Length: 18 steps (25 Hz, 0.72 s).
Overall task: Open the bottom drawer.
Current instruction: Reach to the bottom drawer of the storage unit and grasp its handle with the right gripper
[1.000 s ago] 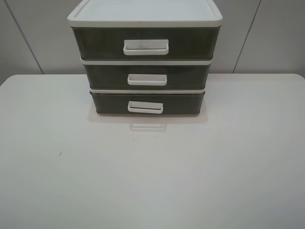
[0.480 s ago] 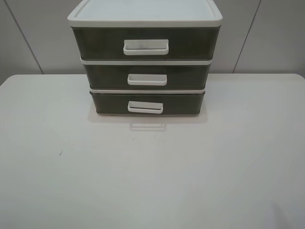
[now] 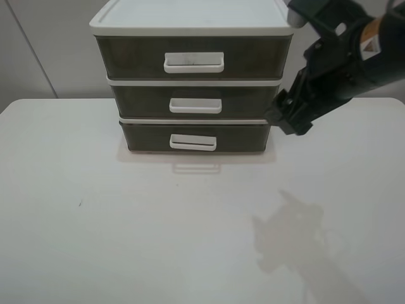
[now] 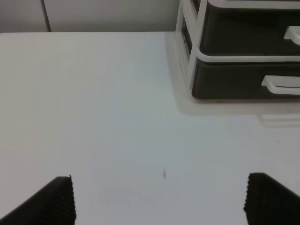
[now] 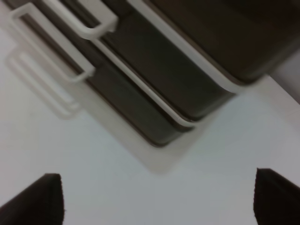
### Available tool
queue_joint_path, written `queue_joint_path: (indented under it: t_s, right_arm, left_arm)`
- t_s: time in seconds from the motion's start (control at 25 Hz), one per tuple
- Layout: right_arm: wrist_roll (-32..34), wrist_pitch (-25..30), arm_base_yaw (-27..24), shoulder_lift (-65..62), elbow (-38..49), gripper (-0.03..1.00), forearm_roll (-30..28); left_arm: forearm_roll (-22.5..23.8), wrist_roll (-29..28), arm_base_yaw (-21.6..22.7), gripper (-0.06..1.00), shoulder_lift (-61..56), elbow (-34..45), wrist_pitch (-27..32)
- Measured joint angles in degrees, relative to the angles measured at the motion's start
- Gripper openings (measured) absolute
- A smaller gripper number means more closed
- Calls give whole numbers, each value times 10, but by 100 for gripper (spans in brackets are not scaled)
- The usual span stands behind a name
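The bottom drawer (image 3: 243,136) is the lowest of three dark translucent drawers in a white-framed unit, and it is closed, with its small white loop handle (image 3: 193,142) at the front. My right gripper (image 3: 286,118) hangs in the air just off the unit's right side, level with the middle and bottom drawers and touching nothing. The right wrist view shows its jaws wide apart (image 5: 157,199), with the bottom drawer (image 5: 126,105) and its handle (image 5: 51,56) ahead. My left gripper (image 4: 164,201) is open and high over the table, with the bottom drawer (image 4: 234,82) far ahead.
The middle drawer (image 3: 247,101) and the taller top drawer (image 3: 253,58) are closed above it. The unit stands at the back of a white table (image 3: 126,221), against a grey panelled wall (image 3: 38,50). The arm's shadow (image 3: 297,234) lies on the table at the right.
My right arm has come into the exterior view from the upper right and now hangs beside the unit's right side. Its shadow has appeared on the table. The drawers have not moved.
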Motion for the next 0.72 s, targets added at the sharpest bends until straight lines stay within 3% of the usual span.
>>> queue_joint_path:
  t_s: [0.2,0.4,0.6,0.72]
  right_arm:
    - [-28,-92,65,116,3,80,0]
    - [-144,-223,105,157,69,80,0]
    - [-268,-380,109,181,146,80,35]
    - [-314,-430,94,211,154,80,63]
  left_arm:
    - [0,0,0,74,0,0,0]
    - [0,0,0,74,0,0,0]
    - [0,0,0,74,0,0,0]
    - [0,0,0,74,0,0,0]
